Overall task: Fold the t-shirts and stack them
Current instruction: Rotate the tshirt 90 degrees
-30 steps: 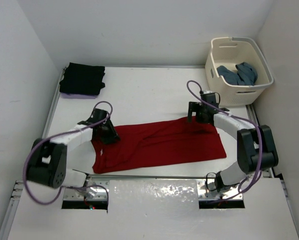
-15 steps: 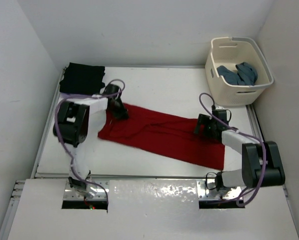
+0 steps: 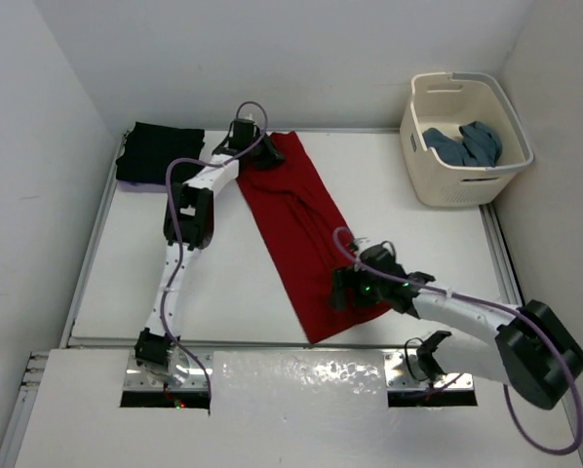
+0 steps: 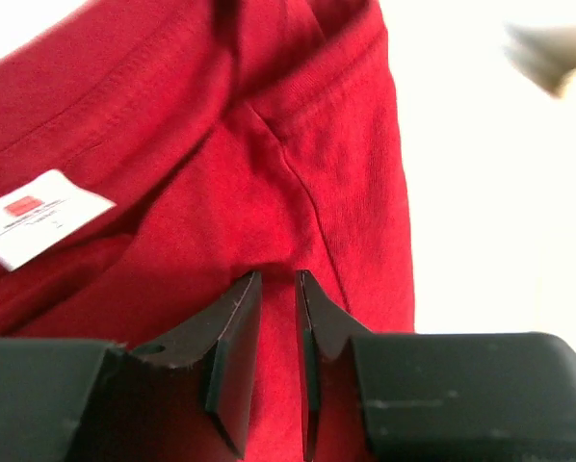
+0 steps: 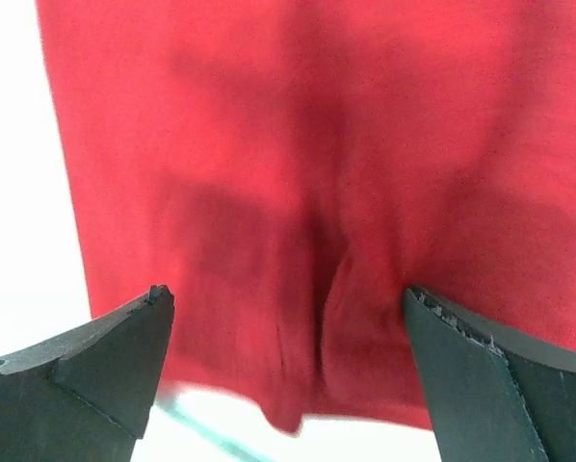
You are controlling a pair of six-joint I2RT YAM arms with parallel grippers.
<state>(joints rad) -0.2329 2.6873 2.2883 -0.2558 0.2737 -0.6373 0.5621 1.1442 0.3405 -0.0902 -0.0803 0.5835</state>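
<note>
The red t-shirt (image 3: 296, 229) lies in a long diagonal band from the far middle of the table down to the near middle. My left gripper (image 3: 260, 156) is at its far collar end. In the left wrist view that gripper (image 4: 278, 276) is shut on red cloth beside the collar seam, near the white label (image 4: 38, 226). My right gripper (image 3: 355, 290) hovers open over the near hem, and its view shows the gripper (image 5: 288, 294) wide apart above a wrinkle. A folded black t-shirt (image 3: 160, 151) rests far left on a lavender edge (image 3: 136, 183). A teal t-shirt (image 3: 464, 143) lies in the basket.
The cream laundry basket (image 3: 467, 185) stands at the far right corner. White walls close in the table on the left, back and right. The table's near edge (image 3: 301, 343) runs just below the red hem.
My left gripper swung from the near left to the far middle, dragging the collar end, so the red shirt turned from crosswise to diagonal. My right gripper moved nearer and leftward, still open.
</note>
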